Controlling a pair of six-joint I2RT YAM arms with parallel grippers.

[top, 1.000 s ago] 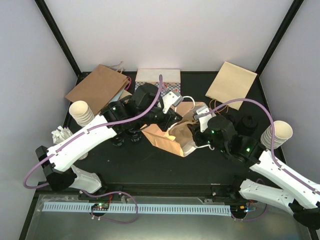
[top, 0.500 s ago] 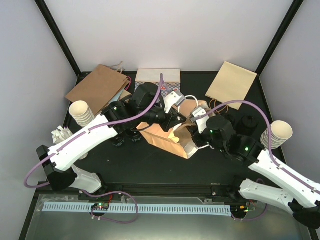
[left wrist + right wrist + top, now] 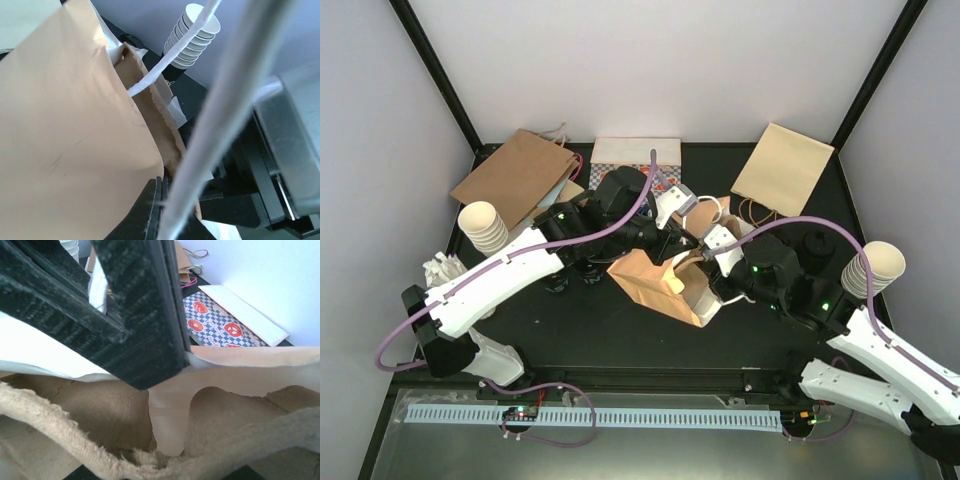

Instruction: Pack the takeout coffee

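A brown paper bag (image 3: 645, 280) lies in the middle of the mat with its mouth toward the right arm. My left gripper (image 3: 685, 235) (image 3: 164, 200) is shut on the bag's upper edge, and its black fingers (image 3: 145, 315) hold that edge up. The bag's white cord handle (image 3: 150, 77) crosses the left wrist view. My right gripper (image 3: 707, 275) (image 3: 165, 472) sits at the bag's mouth, part open at the rim of the cardboard tray (image 3: 75, 415), which is inside the bag. The hollows I see hold nothing. One small black cup (image 3: 817, 245) stands behind the right arm.
Stacks of white paper cups stand at the left (image 3: 483, 228) and at the right (image 3: 873, 268) (image 3: 195, 35). Flat brown bags lie at the back left (image 3: 515, 175) and back right (image 3: 783, 168). A blue-checked sheet (image 3: 215, 322) and a white board (image 3: 636, 150) are behind the bag.
My left gripper has moved right with the bag's edge, and the bag has shifted right over the tray. The right arm has edged slightly right.
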